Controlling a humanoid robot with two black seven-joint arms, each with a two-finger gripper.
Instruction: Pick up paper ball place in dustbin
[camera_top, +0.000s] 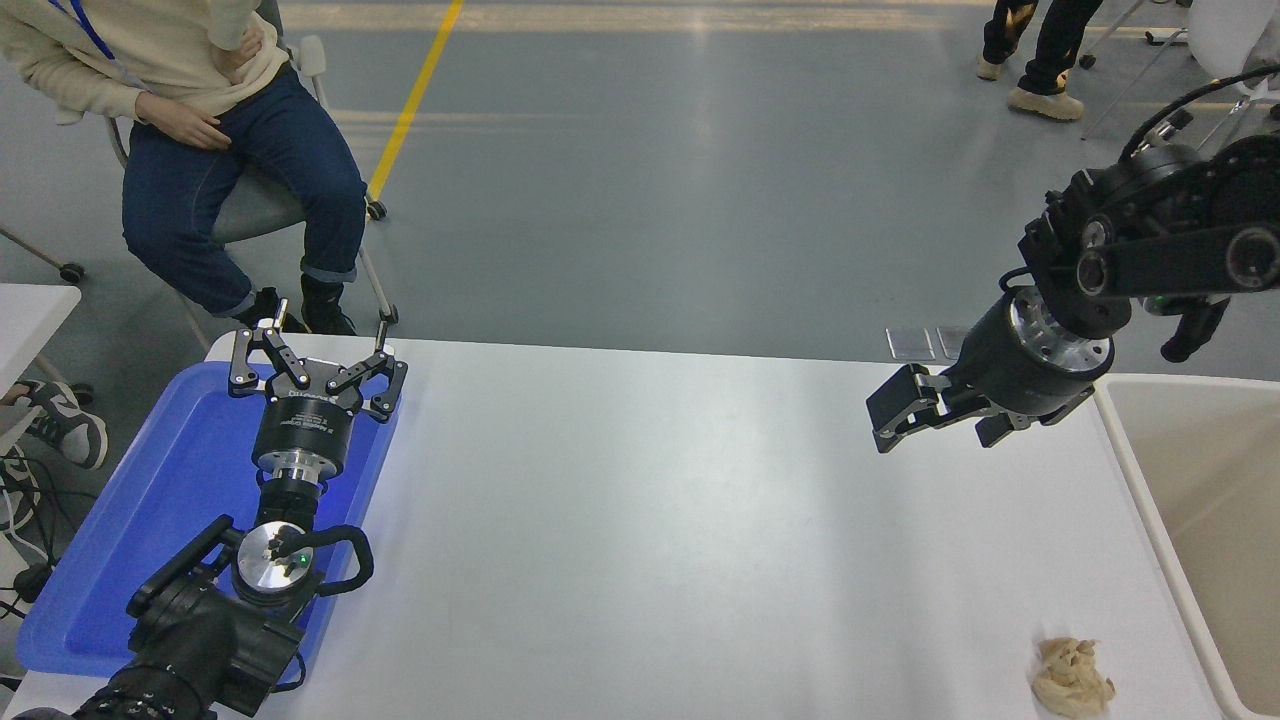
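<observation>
The paper ball (1072, 679), a lumpy tan wad, lies on the white table (640, 520) near its front right corner. The dustbin (1130, 440), cream with a white rim, stands against the table's right edge, and only its left part shows. My right gripper (885, 425) hangs above the table's far right, pointing down, well behind the ball and just left of the bin. It is seen side-on and holds nothing. My left gripper (312, 345) is parked open and empty over the blue tray at the lower left.
A shallow blue tray (150, 520) lies at the table's left end under the left arm. A person sits on a chair (240, 215) beyond the far left corner. Another person's legs (1040, 60) show at the top right. A second white table edge (30, 310) is at far left.
</observation>
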